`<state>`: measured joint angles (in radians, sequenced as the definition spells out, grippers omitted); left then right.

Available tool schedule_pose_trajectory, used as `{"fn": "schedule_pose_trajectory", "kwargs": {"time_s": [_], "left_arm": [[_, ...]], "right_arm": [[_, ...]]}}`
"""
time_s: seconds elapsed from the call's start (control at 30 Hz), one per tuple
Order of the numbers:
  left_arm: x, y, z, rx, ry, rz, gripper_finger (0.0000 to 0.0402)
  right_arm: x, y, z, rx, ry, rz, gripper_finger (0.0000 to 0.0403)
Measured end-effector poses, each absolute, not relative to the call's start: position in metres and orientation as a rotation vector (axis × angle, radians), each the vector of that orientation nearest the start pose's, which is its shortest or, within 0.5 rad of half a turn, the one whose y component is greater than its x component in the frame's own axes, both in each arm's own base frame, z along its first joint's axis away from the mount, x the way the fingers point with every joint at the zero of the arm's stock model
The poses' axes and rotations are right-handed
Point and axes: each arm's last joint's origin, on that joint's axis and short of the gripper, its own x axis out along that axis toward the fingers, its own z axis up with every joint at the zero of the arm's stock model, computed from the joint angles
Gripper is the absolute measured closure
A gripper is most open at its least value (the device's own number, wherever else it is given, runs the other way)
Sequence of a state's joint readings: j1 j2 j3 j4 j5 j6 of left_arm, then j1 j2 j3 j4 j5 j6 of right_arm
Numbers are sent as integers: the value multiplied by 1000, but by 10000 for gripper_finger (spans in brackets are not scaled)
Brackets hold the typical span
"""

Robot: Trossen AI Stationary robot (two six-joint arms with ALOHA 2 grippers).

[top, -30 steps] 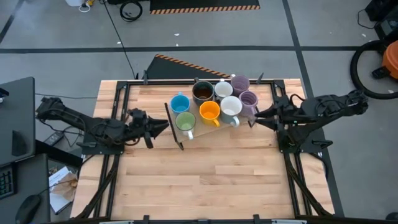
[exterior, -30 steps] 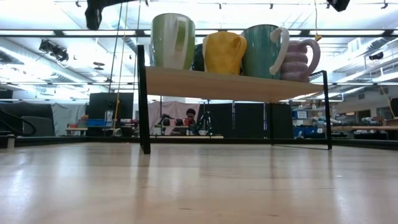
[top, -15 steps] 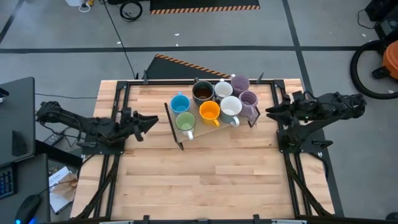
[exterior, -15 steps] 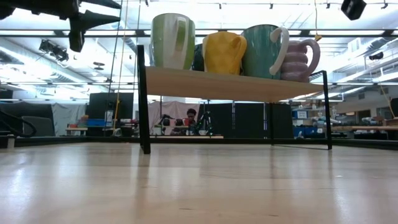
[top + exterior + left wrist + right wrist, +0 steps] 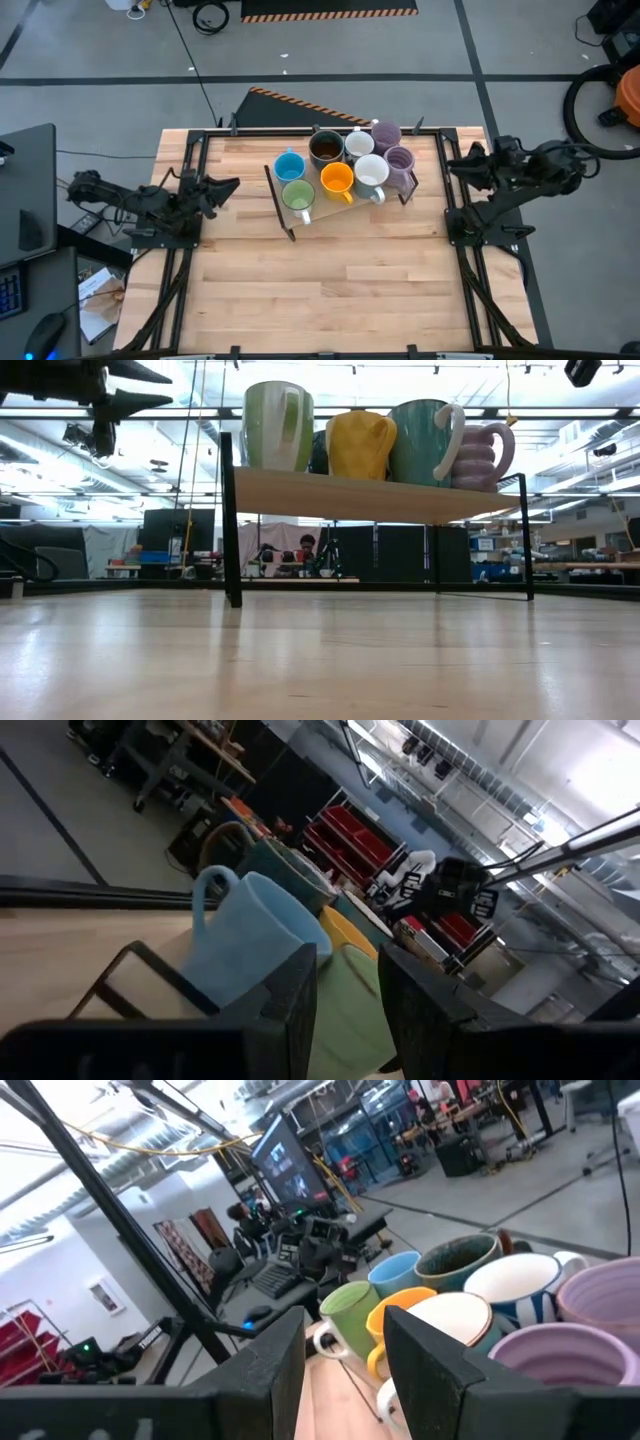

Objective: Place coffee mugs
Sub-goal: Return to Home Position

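Observation:
Eight mugs stand upright in a cluster on a small raised wooden shelf [image 5: 318,209] with black legs, at the table's far middle: blue mug [image 5: 289,166], green mug [image 5: 298,195], orange mug [image 5: 337,180], white mug [image 5: 371,171], dark brown mug [image 5: 326,148], patterned mug [image 5: 359,146] and two lilac mugs [image 5: 386,134] [image 5: 400,160]. My left gripper [image 5: 232,186] is open and hovers left of the shelf, pointing at the blue mug [image 5: 250,945]. My right gripper [image 5: 452,166] is open and hovers right of the shelf, facing the lilac mugs [image 5: 560,1365].
Black frame rails [image 5: 190,150] run along the table's left and right sides under both arms. The shelf's thin black legs [image 5: 231,530] stand on the tabletop. Bare wood [image 5: 340,290] stretches across the table's near half. A person [image 5: 307,546] sits far off in the room behind.
Both arms have drawn back from the shelf. The left gripper moved toward the table's left edge, the right gripper toward the right edge and slightly toward the far edge. The mugs have stayed where they were.

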<state>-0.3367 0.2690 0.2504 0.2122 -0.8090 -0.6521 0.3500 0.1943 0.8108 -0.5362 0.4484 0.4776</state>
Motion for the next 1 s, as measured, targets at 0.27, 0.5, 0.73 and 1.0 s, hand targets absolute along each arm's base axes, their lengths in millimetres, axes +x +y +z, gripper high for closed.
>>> {"fn": "schedule_pose_trajectory", "kwargs": {"time_s": [0.27, 0.5, 0.73, 1.0], "left_arm": [[99, -13, 227, -766, -296, 410, 286], [99, -12, 228, -720, -293, 413, 287], [99, -12, 228, -646, -275, 428, 335], [100, -10, 227, -618, -274, 445, 392]], "right_arm": [[18, -7, 351, 492, -96, -79, 259], [18, -7, 351, 509, -97, -78, 259], [32, -2, 342, 550, -141, -66, 259], [64, 10, 308, 564, -243, -42, 259]]}}
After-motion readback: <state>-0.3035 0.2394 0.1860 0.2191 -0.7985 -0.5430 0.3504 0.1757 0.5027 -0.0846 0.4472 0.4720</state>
